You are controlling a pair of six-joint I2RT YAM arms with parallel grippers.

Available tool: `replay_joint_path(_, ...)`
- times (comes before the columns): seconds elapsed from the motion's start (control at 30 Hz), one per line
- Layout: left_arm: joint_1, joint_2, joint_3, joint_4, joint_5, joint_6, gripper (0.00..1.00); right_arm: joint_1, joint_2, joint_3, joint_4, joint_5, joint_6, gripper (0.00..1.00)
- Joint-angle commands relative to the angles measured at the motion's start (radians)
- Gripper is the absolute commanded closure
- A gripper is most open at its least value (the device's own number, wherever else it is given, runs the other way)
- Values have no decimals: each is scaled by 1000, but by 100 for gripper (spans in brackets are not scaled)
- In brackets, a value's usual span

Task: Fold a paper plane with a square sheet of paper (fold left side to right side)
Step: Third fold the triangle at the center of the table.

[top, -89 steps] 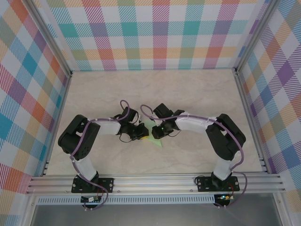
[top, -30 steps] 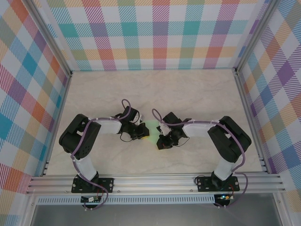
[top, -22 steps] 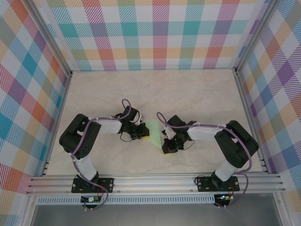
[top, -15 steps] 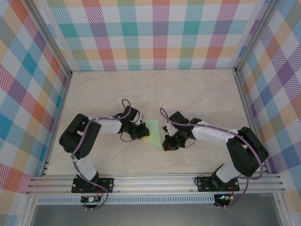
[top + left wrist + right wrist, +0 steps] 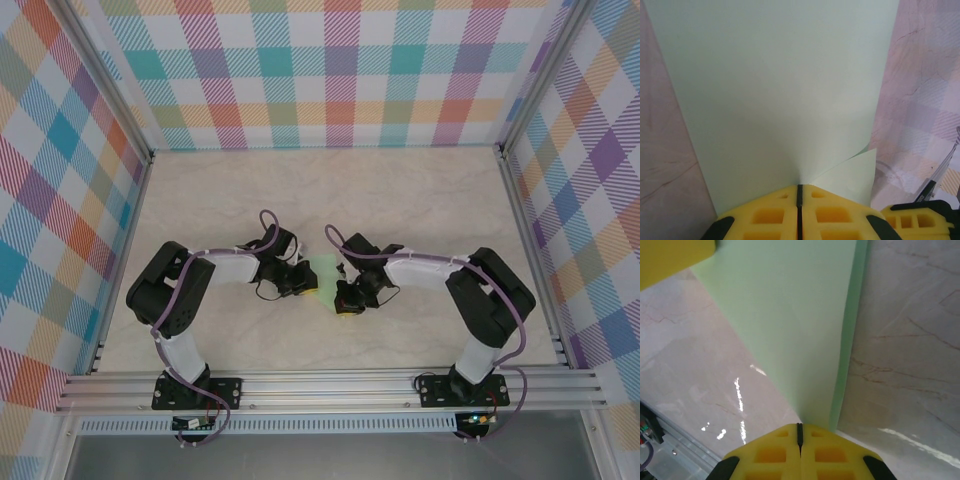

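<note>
Marble-look tabletop [image 5: 420, 200] inside plaid walls [image 5: 340, 70] carries the square sheet of paper [image 5: 325, 270], part-folded, lying between the arms; the left gripper [image 5: 303, 284] and right gripper [image 5: 346, 302] both have jaws together, tips at its edges. You should pin with the left and press the right flat along the doubled edge [image 5: 847, 340], evenly; that edge, the long axis, runs straight away from the right fingertips, though its heading on the table is mostly hidden.

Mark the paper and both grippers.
paper [image 5: 780, 90], left wrist view, middle of the flat green face.
left gripper [image 5: 800, 188], left wrist view, seam between its shut yellow fingertips.
right gripper [image 5: 800, 426], right wrist view, seam between its shut yellow fingertips.
</note>
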Motion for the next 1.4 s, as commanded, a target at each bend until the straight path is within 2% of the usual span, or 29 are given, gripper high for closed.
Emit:
replay_joint_path(0.0,-8,38,-7,-76,-99,15,91,3,25,10,-17,49,18,100)
replay_joint_path(0.3,-8,-85,-4,-86,-95,9,83,8,81,-54,-31,96,16,100)
replay_joint_path(0.43,-18,-163,17,-176,-109,48,91,10,85,-56,-47,121,3,100)
replay_joint_path(0.53,-32,-222,17,-239,-114,69,93,12,85,-55,-50,128,-6,100)
replay_joint_path(0.67,-75,-263,0,-222,-87,51,94,13,85,-53,-51,132,-12,100)
replay_joint_path(0.93,-184,-198,15,-134,-91,10,95,13,81,-55,-67,149,-20,100)
replay_joint_path(1.13,-214,-96,54,-104,-87,8,95,15,83,-53,-73,148,-23,100)
replay_joint_path(1.37,-219,-58,64,-80,-87,4,95,16,86,-52,-76,148,-25,100)
